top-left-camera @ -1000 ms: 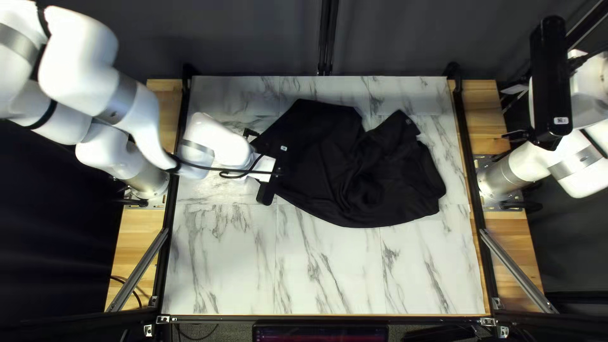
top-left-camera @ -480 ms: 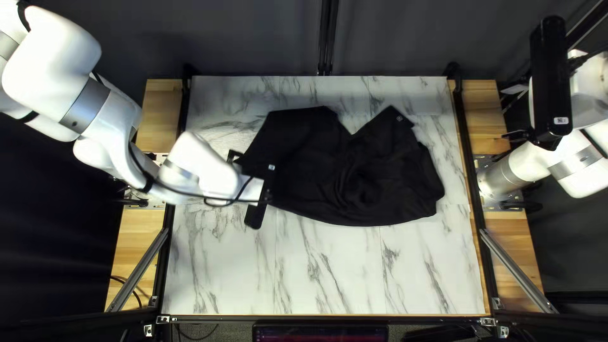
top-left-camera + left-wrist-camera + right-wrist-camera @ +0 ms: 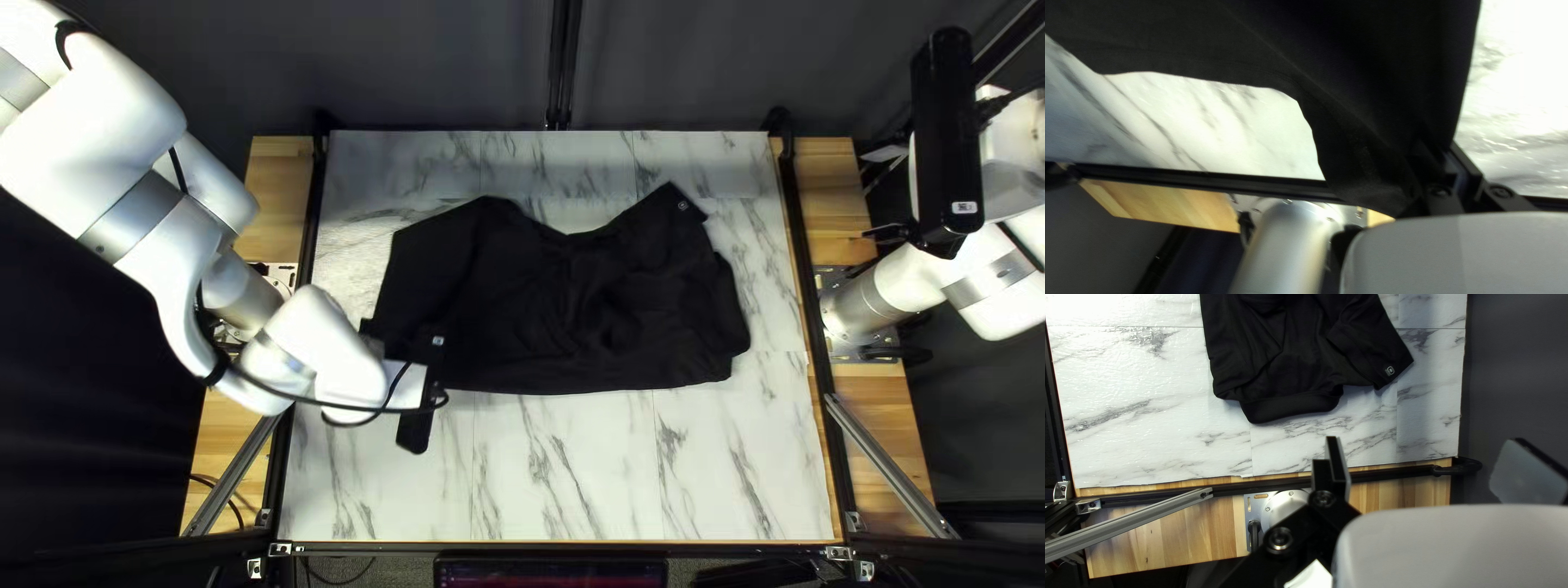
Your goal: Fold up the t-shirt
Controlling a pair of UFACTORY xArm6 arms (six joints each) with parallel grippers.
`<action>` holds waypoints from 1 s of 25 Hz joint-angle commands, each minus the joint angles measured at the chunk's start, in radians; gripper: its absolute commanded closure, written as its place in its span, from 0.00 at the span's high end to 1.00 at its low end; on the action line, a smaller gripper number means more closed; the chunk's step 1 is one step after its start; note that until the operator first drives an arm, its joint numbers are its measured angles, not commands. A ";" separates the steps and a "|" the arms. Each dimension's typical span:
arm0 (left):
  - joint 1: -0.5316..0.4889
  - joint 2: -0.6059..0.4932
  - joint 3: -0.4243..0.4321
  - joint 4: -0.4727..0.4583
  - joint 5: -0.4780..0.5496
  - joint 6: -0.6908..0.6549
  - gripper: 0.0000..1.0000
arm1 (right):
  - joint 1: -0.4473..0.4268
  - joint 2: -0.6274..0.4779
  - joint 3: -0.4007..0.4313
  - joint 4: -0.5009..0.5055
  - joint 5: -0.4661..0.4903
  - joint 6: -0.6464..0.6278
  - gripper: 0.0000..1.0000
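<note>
T-shirt: black, spread out with wrinkles on the marble-patterned worktop, around its middle and toward the left of the top left view; the T-shirt has a notch in its far edge and a nearly straight near edge.
Left hand: at the shirt's near corner on the left of the top left view, pinching the black cloth between its two fingers. In the left wrist view the cloth narrows in folds toward them, with worktop showing beside its curved edge.
Right hand: well apart from the shirt, beyond the worktop's right edge in the top left view, its fingers spread wide with nothing between them.
Sleeve: reaches toward the far edge, with a small pale logo near its corner.
Thick band: at the shirt's end nearest the right arm, lying flat beside the sleeve.
Left arm: reaches over the worktop's left side.
Right arm: stands at the right, clear of the cloth.
Edges: black rails run along the sides, with wooden boards outside them.
Backdrop: dark curtain behind the far edge.
</note>
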 commanded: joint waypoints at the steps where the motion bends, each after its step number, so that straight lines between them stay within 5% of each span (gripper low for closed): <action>1: 0.015 0.000 -0.039 -0.001 0.021 0.052 1.00 | 0.000 0.000 0.000 0.000 0.000 0.000 1.00; 6: 0.060 -0.133 -0.062 0.031 0.129 0.102 1.00 | 0.000 0.000 0.000 0.000 0.000 0.000 1.00; 11: 0.227 -0.219 -0.051 0.102 0.157 0.250 1.00 | 0.000 0.000 0.000 0.000 0.000 0.000 1.00; 18: 0.580 -0.140 0.052 0.215 -0.084 0.522 1.00 | 0.000 0.000 0.000 0.000 0.000 0.000 1.00; 25: 0.858 -0.053 0.114 0.154 -0.294 0.810 1.00 | 0.000 0.000 0.000 0.000 0.000 0.000 1.00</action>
